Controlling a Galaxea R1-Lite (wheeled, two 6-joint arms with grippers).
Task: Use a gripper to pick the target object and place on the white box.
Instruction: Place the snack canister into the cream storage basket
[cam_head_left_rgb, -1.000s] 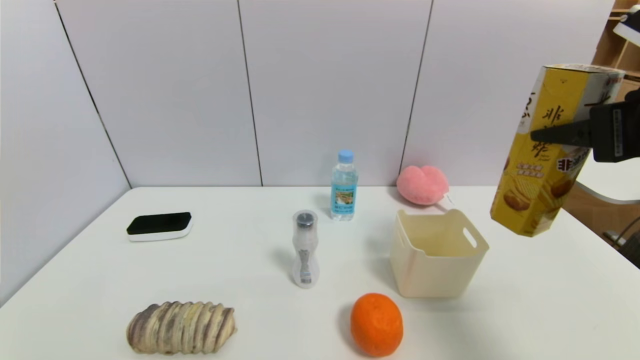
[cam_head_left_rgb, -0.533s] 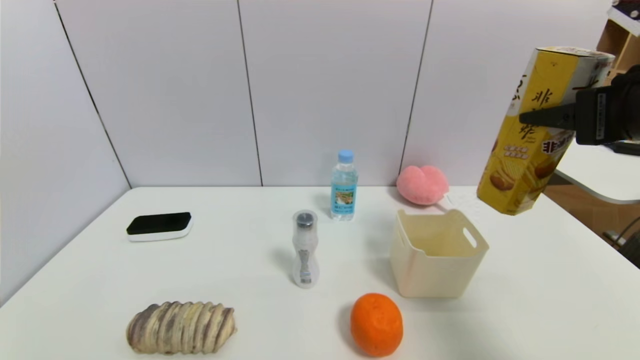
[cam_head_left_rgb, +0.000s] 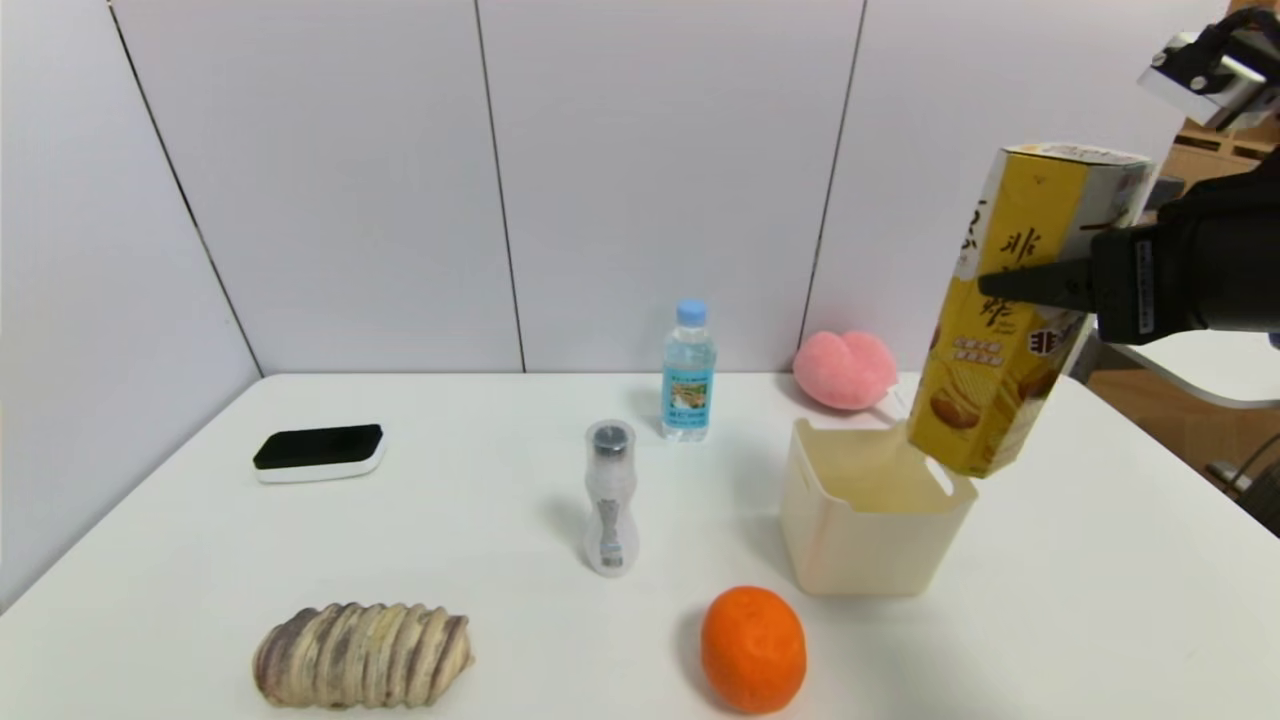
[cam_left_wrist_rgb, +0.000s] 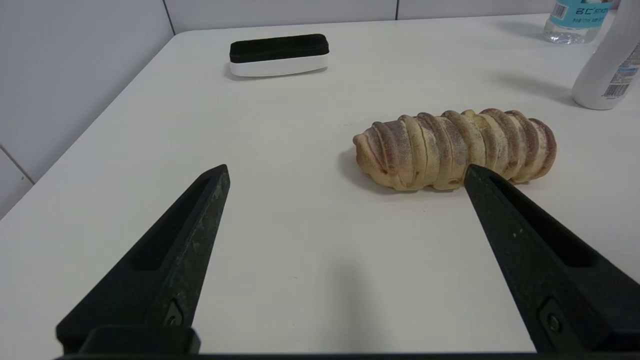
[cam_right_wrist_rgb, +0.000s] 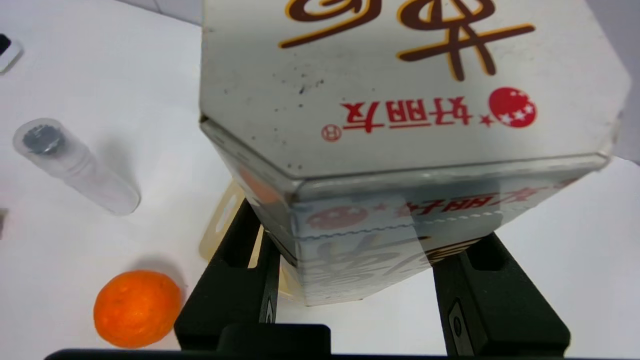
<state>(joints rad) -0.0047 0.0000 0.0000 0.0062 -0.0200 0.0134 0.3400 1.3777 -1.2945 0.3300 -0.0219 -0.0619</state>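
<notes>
The right claw (cam_head_left_rgb: 1040, 285) clamps the tilted carton (cam_head_left_rgb: 1010, 330) above the box's (cam_head_left_rgb: 870, 540) right rim; the left claw (cam_left_wrist_rgb: 345, 175) gapes empty over the desk (cam_left_wrist_rgb: 280, 150).

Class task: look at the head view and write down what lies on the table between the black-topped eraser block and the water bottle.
A clear, waisted bottle with a grey cap: in the head view it stands between the eraser block and the water bottle, a little nearer the front.

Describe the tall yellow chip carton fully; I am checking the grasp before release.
The tall yellow hexagonal cardboard chip carton has white panels, dark Chinese characters and chip pictures. Closed and tilted, it hangs in the air, clamped across its upper body by the right gripper, a finger on either side. Its lower end overlaps the far right corner of the cream-white plastic box; contact cannot be told.
</notes>
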